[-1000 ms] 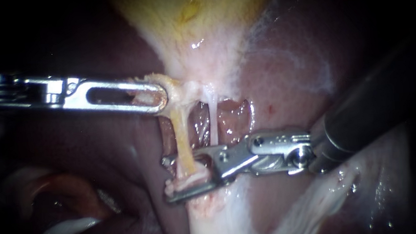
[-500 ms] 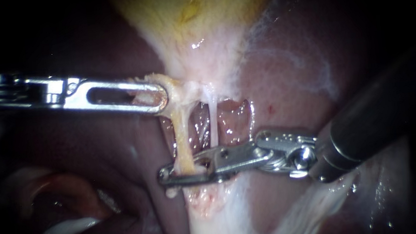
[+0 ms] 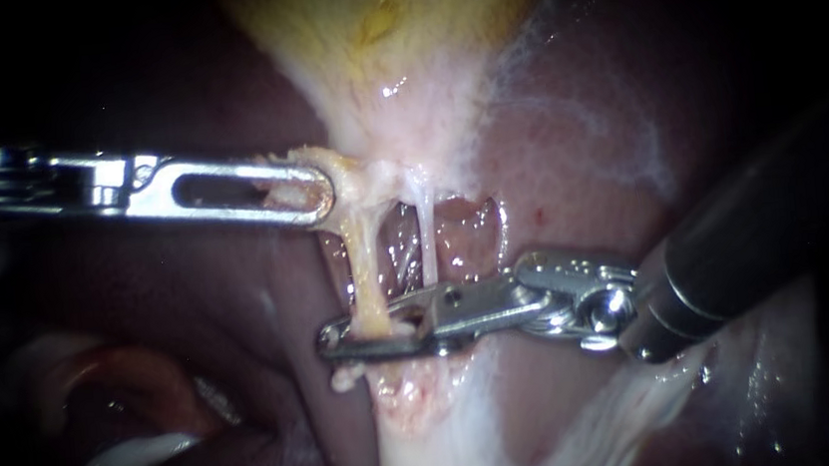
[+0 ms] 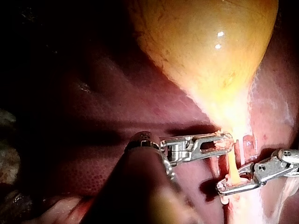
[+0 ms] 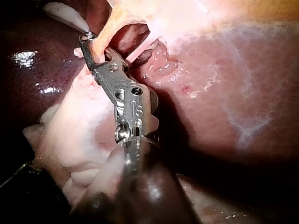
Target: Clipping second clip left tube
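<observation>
The yellow gallbladder point(image 3: 386, 25) narrows to a pale neck, and two tubes run down from it. The left tube point(image 3: 365, 267) is thick and yellowish; the right tube point(image 3: 425, 237) is thin and white. My left instrument point(image 3: 319, 193) comes in level, its slotted jaws shut on tissue at the neck, pulling it sideways. My right instrument point(image 3: 336, 340) lies across the lower end of the left tube, jaws shut on it. In the left wrist view the left instrument point(image 4: 225, 142) holds the neck just above the right instrument point(image 4: 226, 186). The right wrist view shows the right instrument point(image 5: 88, 46) pinching the tube point(image 5: 106, 29).
Dark red liver point(image 3: 587, 148) surrounds the field, with a whitish film on its right side. An open window of raw tissue point(image 3: 465, 234) lies behind the two tubes. Pale fatty tissue point(image 3: 433, 442) runs down below the right instrument's jaws.
The right instrument's jaws, open around the left tube's lower end a second ago, have closed flat on it and sit slightly higher. The left instrument has held still.
</observation>
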Motion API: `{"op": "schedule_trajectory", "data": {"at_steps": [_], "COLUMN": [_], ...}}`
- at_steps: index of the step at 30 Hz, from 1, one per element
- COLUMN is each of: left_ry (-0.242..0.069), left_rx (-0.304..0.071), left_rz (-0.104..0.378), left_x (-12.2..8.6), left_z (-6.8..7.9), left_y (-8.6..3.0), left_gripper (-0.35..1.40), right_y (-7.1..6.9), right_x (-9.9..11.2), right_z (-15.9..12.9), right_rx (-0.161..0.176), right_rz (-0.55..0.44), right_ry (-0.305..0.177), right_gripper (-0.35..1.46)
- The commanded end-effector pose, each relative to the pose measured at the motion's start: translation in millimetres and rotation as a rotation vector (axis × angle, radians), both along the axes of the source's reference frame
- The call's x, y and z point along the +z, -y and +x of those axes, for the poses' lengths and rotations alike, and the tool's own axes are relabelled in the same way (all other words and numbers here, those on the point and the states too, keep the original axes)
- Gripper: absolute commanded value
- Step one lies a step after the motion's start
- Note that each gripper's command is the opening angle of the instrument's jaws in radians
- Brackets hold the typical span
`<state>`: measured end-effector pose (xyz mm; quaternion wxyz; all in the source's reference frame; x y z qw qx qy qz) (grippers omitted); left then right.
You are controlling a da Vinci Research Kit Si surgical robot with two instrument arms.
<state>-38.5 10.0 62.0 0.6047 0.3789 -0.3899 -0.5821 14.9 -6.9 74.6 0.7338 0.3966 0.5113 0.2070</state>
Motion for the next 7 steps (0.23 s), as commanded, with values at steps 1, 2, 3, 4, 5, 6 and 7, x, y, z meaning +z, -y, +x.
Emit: {"op": "schedule_trajectory", "data": {"at_steps": [1,2,3,4,5,6,7], "left_ry": [0.000,0.000,0.000,0.000,0.000,0.000,0.000], "left_rx": [0.000,0.000,0.000,0.000,0.000,0.000,0.000], "left_rz": [0.000,0.000,-0.001,-0.001,-0.001,-0.001,-0.001], "left_x": [0.0,0.0,0.1,0.1,0.1,0.1,0.1], "left_z": [0.0,0.0,0.0,0.0,0.0,0.0,0.0], "left_y": [0.0,0.0,0.0,0.0,0.1,0.1,0.1], "left_gripper": [-0.35,-0.35,-0.35,-0.35,-0.35,-0.35,-0.35], "right_y": [0.0,0.0,0.0,0.0,0.0,0.0,0.0], "right_x": [0.0,0.0,0.0,0.0,0.0,0.0,0.0], "right_z": [0.0,0.0,0.0,0.0,0.0,0.0,0.0], "right_rx": [-0.002,0.000,0.000,0.000,0.001,0.001,0.000], "right_rz": [-0.001,-0.002,-0.002,-0.002,-0.002,-0.002,-0.002], "right_ry": [0.002,0.003,0.003,0.003,0.003,0.003,0.003], "right_gripper": [-0.35,-0.35,-0.35,-0.35,-0.35,-0.35,-0.35]}}
